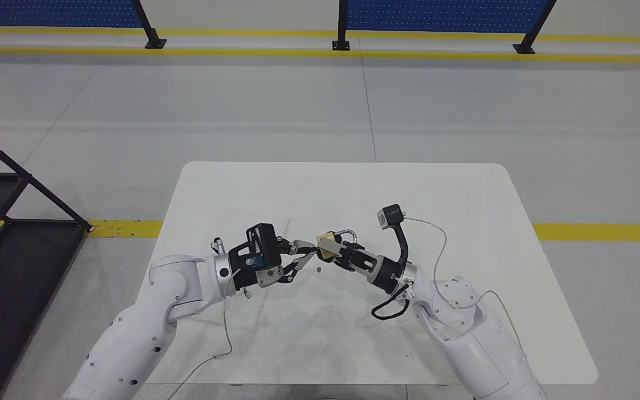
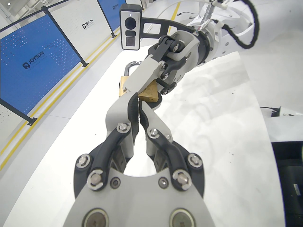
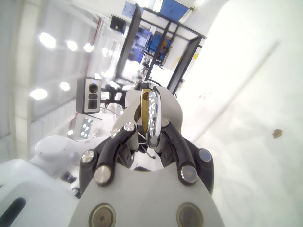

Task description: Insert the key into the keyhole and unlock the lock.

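A white counter (image 1: 450, 200) with rounded corners and a smooth, faintly scuffed top carries a small brown speck (image 3: 277, 133). Blue perforated barrier panels (image 2: 35, 60) on black feet and a yellow floor line (image 1: 590, 231) lie beyond it, and a black frame (image 1: 30, 200) stands off one side.

Both arms meet above the counter's middle. The right end effector (image 1: 335, 248) is clamped on the lock (image 2: 149, 94), a small brass padlock with a flat rectangular body and a curved chrome shackle (image 3: 153, 116). Its pale fingers cover much of the brass faces, leaving the lower end bare.

The left end effector (image 2: 137, 100) has its black ribbed pads (image 2: 132, 109) pressed together, tips touching the lock's bare lower end. I cannot make out a key between the pads. The lock is held off the counter, just beyond the left fingertips.
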`<state>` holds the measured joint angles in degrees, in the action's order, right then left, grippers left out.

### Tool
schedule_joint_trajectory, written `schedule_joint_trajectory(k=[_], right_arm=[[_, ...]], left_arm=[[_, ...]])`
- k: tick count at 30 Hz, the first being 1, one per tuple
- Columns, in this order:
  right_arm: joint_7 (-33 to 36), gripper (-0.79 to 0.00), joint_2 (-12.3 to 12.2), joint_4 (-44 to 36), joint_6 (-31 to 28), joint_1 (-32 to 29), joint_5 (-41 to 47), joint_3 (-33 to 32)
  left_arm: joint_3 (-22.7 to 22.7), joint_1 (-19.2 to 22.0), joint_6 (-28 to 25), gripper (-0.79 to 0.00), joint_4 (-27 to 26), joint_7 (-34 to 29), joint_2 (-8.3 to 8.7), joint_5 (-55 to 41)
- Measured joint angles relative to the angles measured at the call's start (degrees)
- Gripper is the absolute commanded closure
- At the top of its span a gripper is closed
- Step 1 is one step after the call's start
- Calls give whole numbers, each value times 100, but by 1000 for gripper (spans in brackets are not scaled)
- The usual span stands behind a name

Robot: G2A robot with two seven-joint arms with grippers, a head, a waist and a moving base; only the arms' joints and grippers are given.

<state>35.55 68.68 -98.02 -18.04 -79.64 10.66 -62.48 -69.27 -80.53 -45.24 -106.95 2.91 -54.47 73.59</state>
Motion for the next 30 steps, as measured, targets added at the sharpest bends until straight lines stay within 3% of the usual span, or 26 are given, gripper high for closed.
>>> schedule_joint_trajectory(k=[22,24,25,30], right_arm=[[0,0,0,0,0,0,0,0],[0,0,0,0,0,0,0,0],[0,0,0,0,0,0,0,0],[0,0,1,-1,-1,0,1,1]], left_arm=[[61,-85,156,0,-70,232,-17,506],[63,-96,179,-659,-66,240,-20,511],[64,-102,193,-785,-65,239,-21,505],[-9,-151,312,-785,-75,260,-23,441]])
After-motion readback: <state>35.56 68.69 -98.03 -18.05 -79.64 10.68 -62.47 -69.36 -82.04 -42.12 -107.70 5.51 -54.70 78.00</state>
